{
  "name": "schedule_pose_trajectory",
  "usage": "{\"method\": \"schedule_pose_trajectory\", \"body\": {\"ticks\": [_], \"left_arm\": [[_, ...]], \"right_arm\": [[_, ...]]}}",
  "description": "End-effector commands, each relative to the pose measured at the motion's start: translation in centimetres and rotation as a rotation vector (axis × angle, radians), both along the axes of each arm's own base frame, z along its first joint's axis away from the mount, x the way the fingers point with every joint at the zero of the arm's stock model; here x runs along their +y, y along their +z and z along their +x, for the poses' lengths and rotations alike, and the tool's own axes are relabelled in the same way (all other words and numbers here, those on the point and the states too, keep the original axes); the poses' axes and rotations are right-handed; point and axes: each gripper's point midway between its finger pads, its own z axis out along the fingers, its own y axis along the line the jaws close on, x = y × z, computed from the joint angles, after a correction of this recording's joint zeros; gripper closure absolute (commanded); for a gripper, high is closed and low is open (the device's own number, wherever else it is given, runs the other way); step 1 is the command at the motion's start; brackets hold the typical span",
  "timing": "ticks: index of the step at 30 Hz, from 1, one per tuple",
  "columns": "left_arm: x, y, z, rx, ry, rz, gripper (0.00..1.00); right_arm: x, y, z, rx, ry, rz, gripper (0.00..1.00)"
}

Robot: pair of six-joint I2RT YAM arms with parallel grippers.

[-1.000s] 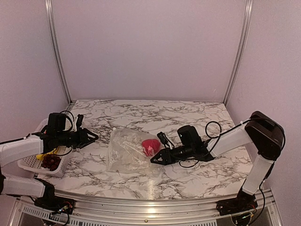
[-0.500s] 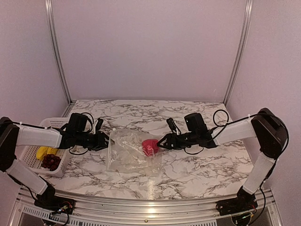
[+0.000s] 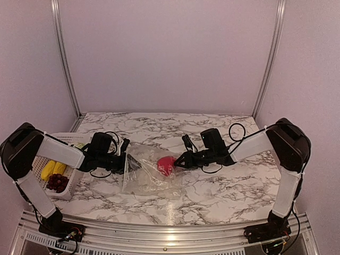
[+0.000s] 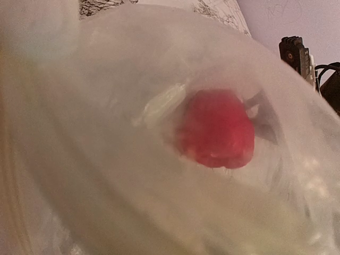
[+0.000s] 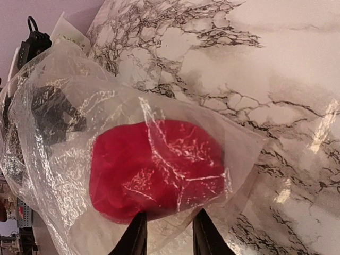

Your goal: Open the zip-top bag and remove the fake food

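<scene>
Lying on the surface [image 3: 228, 186] with the red round piece [image 3: 166, 165] inside, the zip-top bag [image 3: 146, 179] is judged light, limp and slippery, best pinched at its edge; the right tool [image 5: 169, 236] is seen slightly parted beside it, while the same cannot be told of the left tool [image 3: 130, 162].

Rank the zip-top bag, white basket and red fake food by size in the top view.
Largest: zip-top bag and white basket, about alike; the left arm hides part of the basket.
Smallest: red fake food.
</scene>
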Motion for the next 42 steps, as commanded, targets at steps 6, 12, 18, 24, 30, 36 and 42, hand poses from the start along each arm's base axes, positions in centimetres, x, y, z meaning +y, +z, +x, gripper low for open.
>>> {"method": "schedule_pose_trajectory", "body": {"ticks": [6, 12, 18, 24, 30, 36, 42], "left_arm": [[-4.5, 0.4, 0.8, -0.042, -0.049, -0.113, 0.62], [-6.1, 0.7, 1.1, -0.06, -0.047, -0.182, 0.42], [-7.0, 0.0, 1.7, -0.057, -0.039, -0.186, 0.3], [-8.0, -1.0, 2.3, -0.047, -0.036, -0.146, 0.27], [-8.9, -1.9, 1.6, -0.038, -0.088, -0.097, 0.36], [-7.1, -1.5, 1.0, -0.062, -0.076, -0.008, 0.55], [-4.7, 0.0, 0.8, -0.078, -0.042, 0.013, 0.68]], "right_arm": [[1.8, -1.3, -0.5, -0.01, 0.039, 0.001, 0.86], [3.0, -2.6, -1.6, 0.005, 0.073, -0.018, 0.97], [4.2, -3.2, -2.5, 0.0, 0.115, -0.037, 1.0], [4.6, -3.4, -2.8, -0.003, 0.135, -0.046, 1.0], [4.5, -3.1, -2.8, -0.011, 0.134, -0.047, 1.0], [3.1, -3.0, -2.3, -0.012, 0.091, -0.069, 1.0], [0.6, -3.1, -2.1, -0.004, 0.032, -0.078, 1.0]]}}
